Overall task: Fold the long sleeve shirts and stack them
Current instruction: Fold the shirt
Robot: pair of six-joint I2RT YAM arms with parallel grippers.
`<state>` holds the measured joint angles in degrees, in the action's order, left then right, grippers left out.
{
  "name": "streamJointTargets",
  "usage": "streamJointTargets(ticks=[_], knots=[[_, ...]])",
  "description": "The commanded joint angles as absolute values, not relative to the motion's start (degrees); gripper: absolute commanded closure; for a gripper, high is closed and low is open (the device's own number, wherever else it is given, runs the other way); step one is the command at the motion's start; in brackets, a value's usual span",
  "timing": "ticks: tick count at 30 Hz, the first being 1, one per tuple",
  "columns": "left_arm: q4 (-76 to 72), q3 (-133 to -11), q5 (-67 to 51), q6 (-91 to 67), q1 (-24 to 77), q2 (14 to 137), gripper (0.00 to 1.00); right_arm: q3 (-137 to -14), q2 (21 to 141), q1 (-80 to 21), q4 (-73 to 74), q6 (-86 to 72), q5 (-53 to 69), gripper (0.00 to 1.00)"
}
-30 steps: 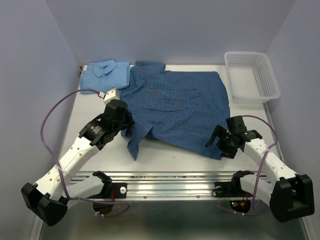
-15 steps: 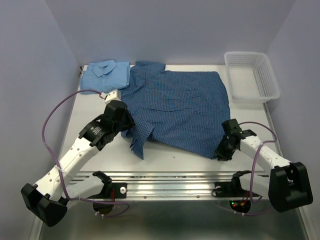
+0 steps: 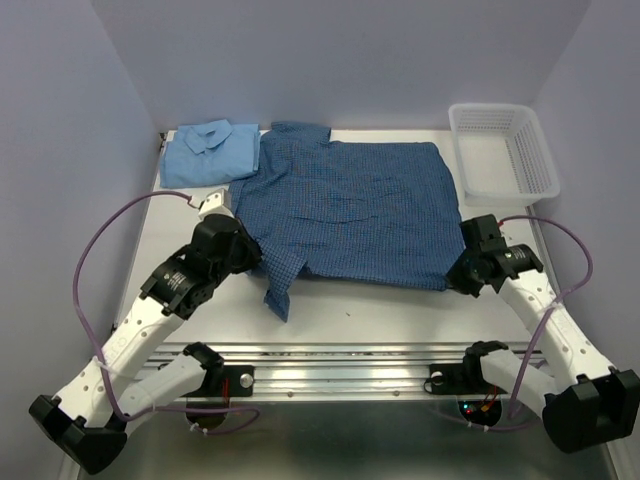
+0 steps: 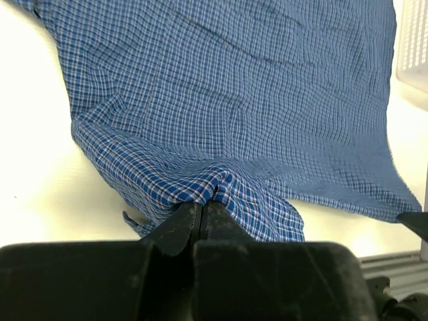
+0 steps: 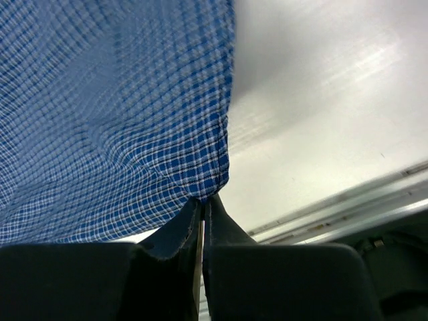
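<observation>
A: The biggest risk lies with the whole dark checked shirt (image 3: 350,210). It is spread flat across the middle of the table (image 3: 340,312), so if the 2 arms lift unevenly, the body could twist or bunch instead of folding cleanly.

B: The smaller risk is in the grips. The left gripper (image 4: 204,204) is pressed together on a puckered ridge of cloth at the shirt's near left. The right gripper (image 5: 202,200) pinches only the very tip of the near right hem corner, which could slip free under tension.

A: And how does the shirt look?

B: It is thin and softly wrinkled, in a fine blue-and-white check. Its collar lies toward the left and a sleeve end trails at the near left. The smaller light blue shirt (image 3: 212,152) lies folded at the far left corner, just beside the dark one's collar.
</observation>
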<state>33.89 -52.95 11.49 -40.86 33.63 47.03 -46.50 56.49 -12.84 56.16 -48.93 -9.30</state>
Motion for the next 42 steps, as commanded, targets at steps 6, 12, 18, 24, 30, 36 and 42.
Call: streamJointTargets(ticks=[6,12,18,24,30,36,42], knots=[[45.0,-49.0,2.1,-42.3,33.2,44.2,1.00,-51.2,48.7,-13.2,79.7,-53.3,-13.7,0.99],[44.2,-48.9,-5.0,-45.0,33.2,32.9,1.00,-51.2,49.7,-13.2,79.5,-52.3,-11.8,0.99],[40.1,-54.7,2.6,-40.5,33.2,39.9,1.00,-51.5,53.7,-13.2,69.5,-50.6,-13.4,0.99],[33.7,-63.4,11.0,-30.7,32.8,57.1,1.00,-53.7,56.8,-13.2,60.6,-50.5,-20.2,0.99],[24.8,-70.5,14.6,-20.4,28.1,67.9,1.00,-56.6,61.3,-13.2,53.0,-50.4,-25.2,0.99],[19.0,-74.6,4.9,-18.5,22.3,78.0,1.00,-58.8,67.1,-13.2,47.8,-50.3,-28.3,0.99],[12.2,-81.0,7.6,-15.6,22.1,86.3,1.00,-59.8,71.1,-13.2,44.3,-50.3,-32.0,0.99]])
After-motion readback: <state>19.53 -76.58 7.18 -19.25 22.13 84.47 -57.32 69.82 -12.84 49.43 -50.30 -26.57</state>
